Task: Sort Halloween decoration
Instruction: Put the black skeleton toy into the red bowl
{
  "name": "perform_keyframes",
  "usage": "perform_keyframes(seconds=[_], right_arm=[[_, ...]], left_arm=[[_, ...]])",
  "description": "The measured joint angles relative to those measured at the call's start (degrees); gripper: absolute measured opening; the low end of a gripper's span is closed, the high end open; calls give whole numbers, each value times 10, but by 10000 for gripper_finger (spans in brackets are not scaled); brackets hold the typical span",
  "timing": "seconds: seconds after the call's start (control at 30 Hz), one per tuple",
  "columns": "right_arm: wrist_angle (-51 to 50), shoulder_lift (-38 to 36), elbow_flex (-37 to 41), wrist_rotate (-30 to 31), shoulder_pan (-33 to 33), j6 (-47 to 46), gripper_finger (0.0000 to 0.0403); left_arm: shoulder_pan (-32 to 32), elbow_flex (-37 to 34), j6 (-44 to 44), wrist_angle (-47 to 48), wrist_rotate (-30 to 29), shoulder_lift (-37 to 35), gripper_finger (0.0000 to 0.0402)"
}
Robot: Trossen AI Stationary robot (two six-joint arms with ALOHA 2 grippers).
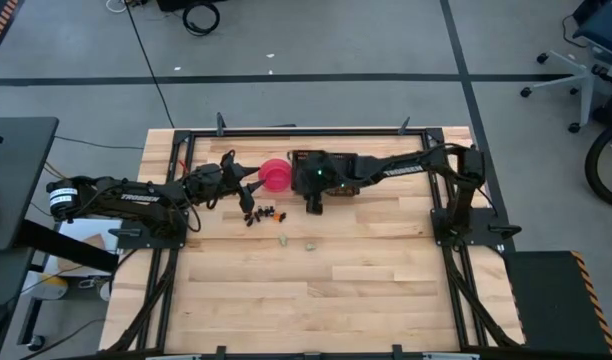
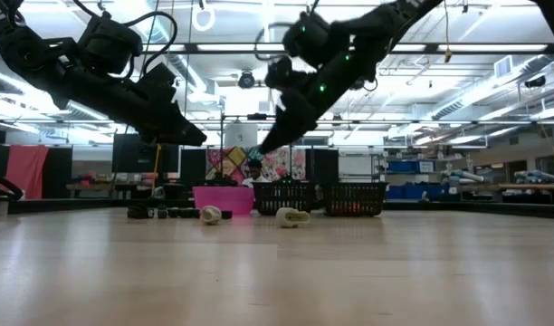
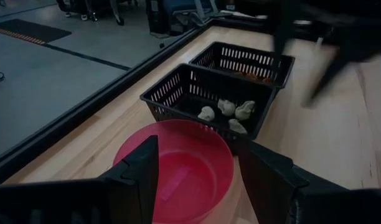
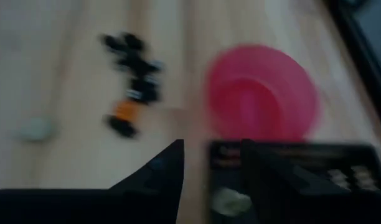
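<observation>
The right pincer (image 4: 212,180) hangs above the near black tray (image 3: 178,93), its fingers parted, with a pale piece (image 4: 231,200) visible in the gap between them; whether that piece is gripped, falling or already lying in the tray cannot be told. Judgement: the step in hand is the deposit of a pale greenish-white piece into the tray that already holds several pale pieces (image 3: 226,110). The far black tray (image 3: 265,59) holds orange pieces (image 3: 253,75). The left pincer (image 3: 197,180) hovers over the pink bowl (image 1: 275,174), fingers wide apart and holding nothing; the bowl interior appears empty. Unsorted decoration remains on the worktop (image 1: 366,270): a cluster of dark pieces (image 1: 258,214) with at least one orange piece (image 4: 124,109) among them lies just in front of the bowl, and two pale pieces (image 1: 297,241) lie apart, nearer the front edge. The next move calls for clearing the right pincer upward from the tray, then selecting one remaining piece. The dark cluster is tightly packed, so a single-piece grasp requires approach from its outer edge; the isolated pale pieces present the easier pick.
</observation>
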State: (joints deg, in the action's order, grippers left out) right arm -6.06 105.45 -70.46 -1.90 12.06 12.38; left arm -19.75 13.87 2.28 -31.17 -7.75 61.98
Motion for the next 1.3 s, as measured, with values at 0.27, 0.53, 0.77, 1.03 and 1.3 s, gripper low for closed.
perform_keyframes(seconds=[0.27, 0.53, 0.77, 1.03, 1.3], right_arm=[[34, 20, 1, -49, -50, 11, 162], [23, 34, 1, -2, -59, -7, 163], [5, 28, 14, 30, -63, -22, 162], [122, 28, 87, 35, -63, -18, 162], [330, 31, 199, 76, -65, -24, 162]], left_arm=[[1, 0, 4, 11, 0, 0, 189], [1, 0, 31, 93, 122, 0, 189], [55, 39, 41, 263, 160, 0, 189], [135, 56, 35, 323, 66, 0, 189], [162, 57, 102, 373, 40, 0, 184]])
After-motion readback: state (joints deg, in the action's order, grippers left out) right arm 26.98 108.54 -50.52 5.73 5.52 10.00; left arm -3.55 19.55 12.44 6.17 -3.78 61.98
